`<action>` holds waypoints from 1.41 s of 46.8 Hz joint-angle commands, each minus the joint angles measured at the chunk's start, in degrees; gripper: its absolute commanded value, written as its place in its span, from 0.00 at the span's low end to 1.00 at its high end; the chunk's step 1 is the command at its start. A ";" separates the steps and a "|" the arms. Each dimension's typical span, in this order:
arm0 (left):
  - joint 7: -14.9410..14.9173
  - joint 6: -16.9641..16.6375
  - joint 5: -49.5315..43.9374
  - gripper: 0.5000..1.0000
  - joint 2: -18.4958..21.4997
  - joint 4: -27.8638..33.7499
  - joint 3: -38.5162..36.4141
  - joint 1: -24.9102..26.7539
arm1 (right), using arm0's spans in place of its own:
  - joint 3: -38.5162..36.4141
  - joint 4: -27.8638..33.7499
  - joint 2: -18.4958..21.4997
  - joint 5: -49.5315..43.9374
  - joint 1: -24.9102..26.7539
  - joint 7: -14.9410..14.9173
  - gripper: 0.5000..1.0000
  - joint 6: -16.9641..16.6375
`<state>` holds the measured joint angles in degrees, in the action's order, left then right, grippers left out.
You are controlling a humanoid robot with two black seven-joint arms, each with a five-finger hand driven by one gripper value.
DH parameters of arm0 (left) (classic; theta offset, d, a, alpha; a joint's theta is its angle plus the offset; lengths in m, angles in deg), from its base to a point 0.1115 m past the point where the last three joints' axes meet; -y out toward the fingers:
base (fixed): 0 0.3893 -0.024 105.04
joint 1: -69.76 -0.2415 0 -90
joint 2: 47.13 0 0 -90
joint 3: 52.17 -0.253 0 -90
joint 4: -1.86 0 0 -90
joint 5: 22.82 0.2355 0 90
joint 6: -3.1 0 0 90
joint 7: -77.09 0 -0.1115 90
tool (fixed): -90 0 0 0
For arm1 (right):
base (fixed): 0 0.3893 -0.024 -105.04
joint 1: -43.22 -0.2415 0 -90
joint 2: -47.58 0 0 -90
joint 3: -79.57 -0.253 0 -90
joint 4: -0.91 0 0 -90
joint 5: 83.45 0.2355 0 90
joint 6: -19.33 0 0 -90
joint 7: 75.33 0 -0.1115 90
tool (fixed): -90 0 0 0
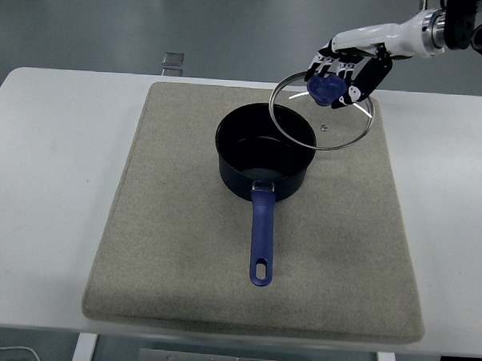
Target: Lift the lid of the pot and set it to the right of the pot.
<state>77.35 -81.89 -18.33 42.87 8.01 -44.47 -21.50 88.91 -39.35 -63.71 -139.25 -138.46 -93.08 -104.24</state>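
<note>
1. Up at the top right, right hand [347, 67] comes in from the right edge, white back, black fingers [362, 80] curled round the blue knob [325, 88] of the pot lid [322, 110].
2. Hand state: clenched on the knob, grasping the lid.
3. Lid: glass with a metal rim, tilted, off the pot, held in the air. It sits up and to the right of the pot; its lower-left edge overlaps the pot's right rim in this view. Small vent hole visible in the glass.
4. Pot [263, 157]: dark blue saucepan, uncovered, upright on the mat, about centre of it, slightly toward the far side. Dark inside; contents cannot tell.
5. Pot handle [261, 237]: blue, points straight toward the near edge of the table, hanging hole at its end.
6. Mat [159, 225]: grey-beige felt rectangle, covers most of the table middle; pot rests on it.
7. Table [41, 180]: white, bare strips showing on the left and right of the mat.
8. Right arm: black joints at the top right corner, mostly cut off by the frame.
9. Left arm: not seen.
10. Small grey metal bracket [172, 62] just past the far table edge, upper left of the mat.
11. Mat area to the right of the pot is bare; lid is above it, not touching it.
</note>
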 commanded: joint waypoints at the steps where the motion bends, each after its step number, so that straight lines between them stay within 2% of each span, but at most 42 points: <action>1: 0.00 0.00 0.00 1.00 0.00 0.00 0.04 -0.06 | 0.06 0.01 -1.73 -0.01 0.27 0.00 0.00 -0.18; 8: 0.00 0.00 0.00 1.00 0.00 0.00 -0.05 0.03 | 0.06 0.01 -4.29 -0.01 0.62 0.18 0.00 -0.27; 32: 0.00 0.00 0.00 1.00 0.00 0.00 -0.05 -0.06 | -2.05 6.07 -4.46 -0.18 8.44 0.44 0.00 2.36; 47: 0.00 0.00 0.00 1.00 0.00 0.00 0.04 -0.06 | -2.58 6.77 -3.15 -0.18 13.10 0.36 0.00 6.84; 66: 0.00 0.00 0.00 1.00 0.00 0.00 -0.05 0.03 | -2.58 6.77 -1.04 -0.18 15.57 0.36 0.00 9.22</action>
<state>77.34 -81.89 -18.33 42.87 8.01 -44.50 -21.49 86.34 -32.59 -65.19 -139.45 -123.30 -92.74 -95.57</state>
